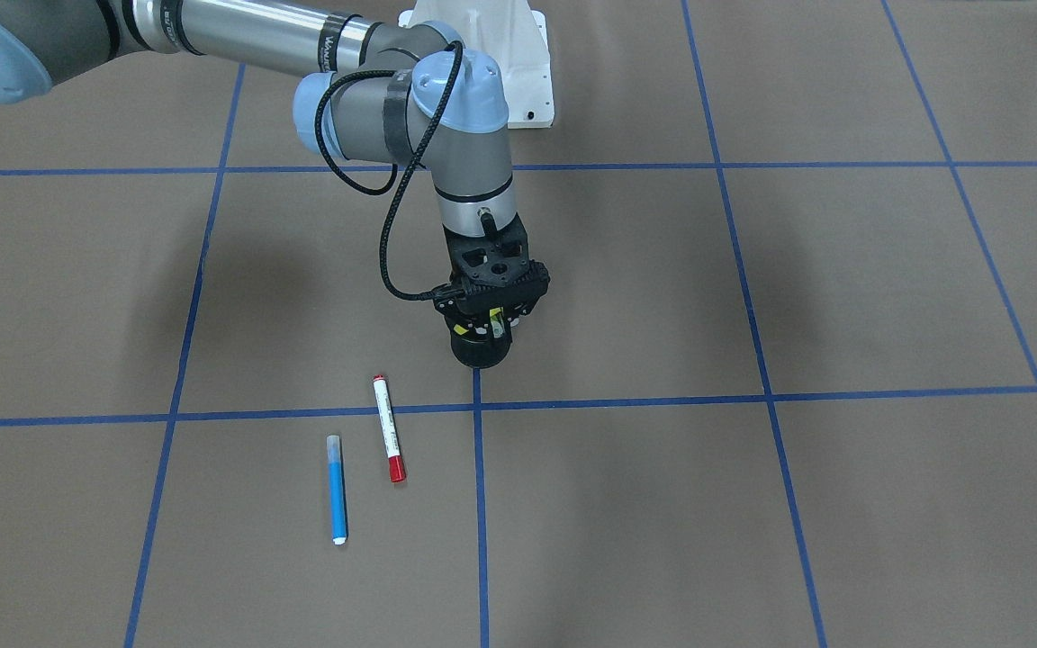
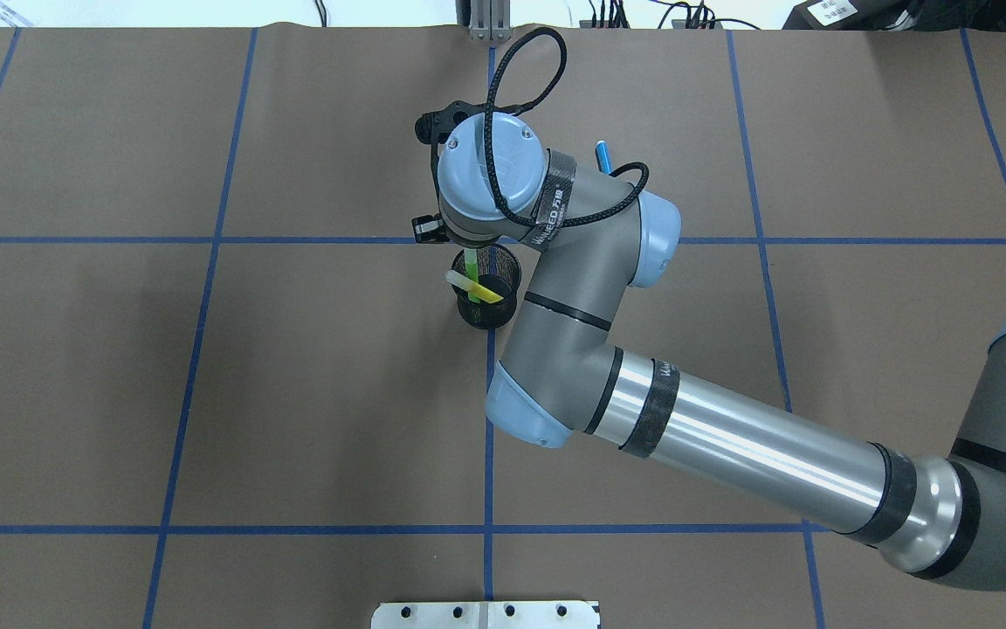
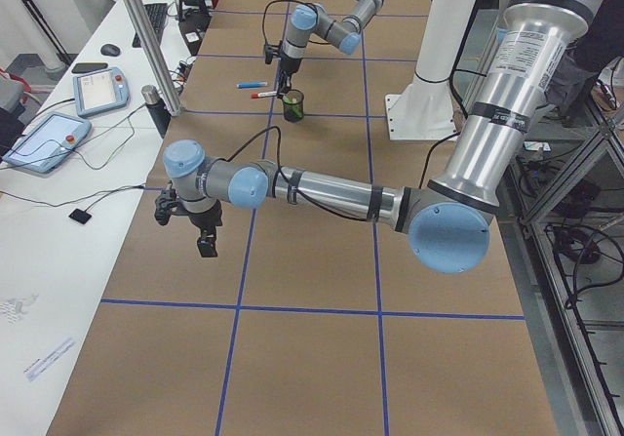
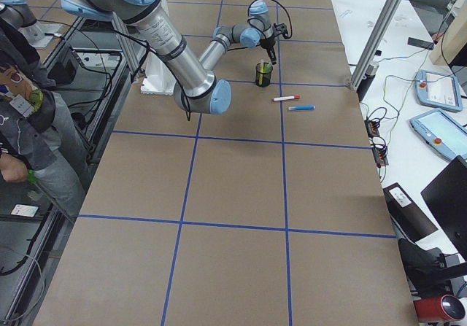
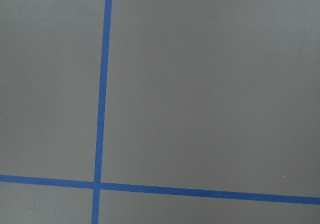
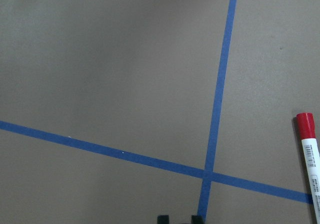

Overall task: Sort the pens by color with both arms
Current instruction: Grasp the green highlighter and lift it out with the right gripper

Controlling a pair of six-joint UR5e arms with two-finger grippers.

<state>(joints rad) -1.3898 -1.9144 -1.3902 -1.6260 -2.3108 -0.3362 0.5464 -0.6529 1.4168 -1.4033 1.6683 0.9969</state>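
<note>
Brown paper crossed by blue tape lines (image 5: 102, 83) covers the bench (image 1: 662, 522). Near its middle stands a black mesh cup (image 2: 487, 319), and the right arm (image 2: 730, 445) reaches over it with the wrist directly above. Only the overhead view looks into the cup: a green pen (image 2: 471, 262) and a yellow pen (image 2: 492, 294) are inside, both leaning, and the green one rises under the wrist. The front-facing view partly hides these two behind the right hand (image 1: 482, 340), which hangs just over the mouth of the cup. That view shows clearly the blue pen (image 1: 336, 490) and the red-ended pen (image 1: 388, 441), which lie flat on the bench near the cup, close together and not touching. From overhead only one tip of the blue pen shows past the arm. Whether the fingers of the right hand are apart or together, I cannot tell. The left arm (image 3: 331, 194) is well apart from the cup; the left hand (image 3: 207, 244) is above bare paper, and its state also cannot be told.
</note>
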